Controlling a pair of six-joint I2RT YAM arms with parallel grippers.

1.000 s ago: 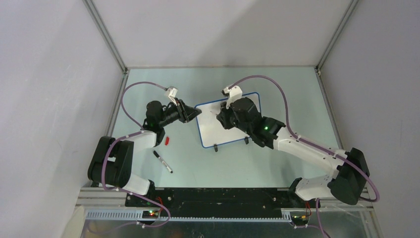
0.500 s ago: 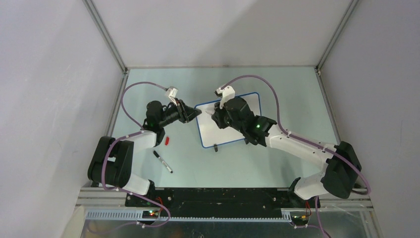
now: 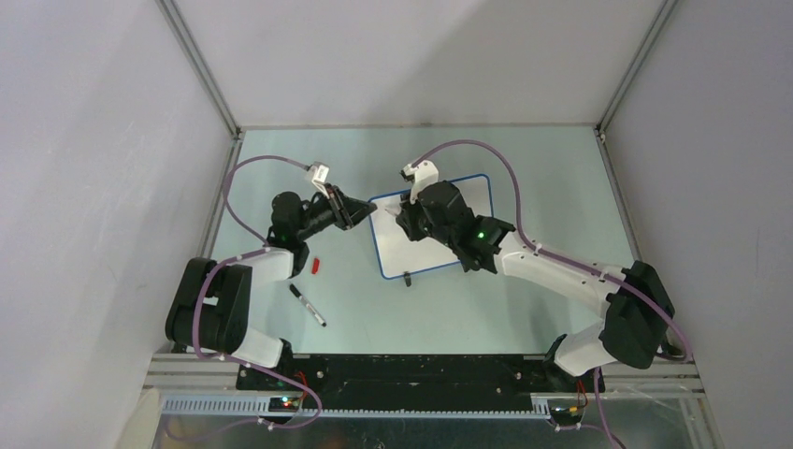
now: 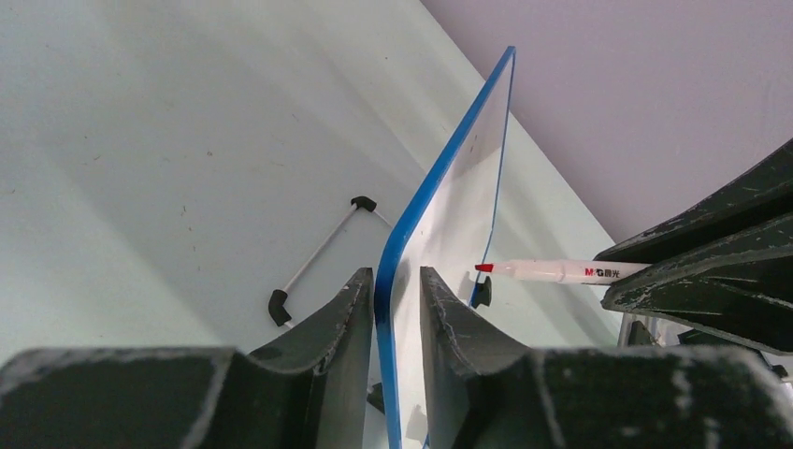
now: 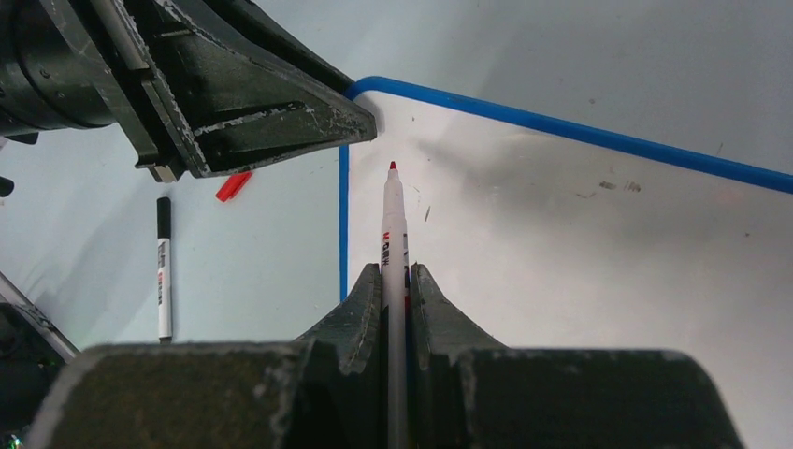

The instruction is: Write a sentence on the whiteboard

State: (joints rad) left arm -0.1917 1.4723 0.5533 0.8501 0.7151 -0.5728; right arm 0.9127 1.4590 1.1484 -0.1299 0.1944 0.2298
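The board [image 3: 402,251] lies mid-table [image 3: 524,159]. The left gripper [image 4: 397,276] pinches its far left corner. The right gripper [image 5: 394,271] is clenched on a red marker [image 5: 394,224], whose tip is near that corner; I can't tell if it touches.

A black-and-white marker [image 3: 307,305] is laid flat on the pale green table [image 3: 524,309], near its front left corner. A small red cap [image 3: 317,266] is set just beyond the marker, apart from it. The table is enclosed by grey walls [image 3: 93,140], which are framed by 2 aluminium corner posts [image 3: 201,70].
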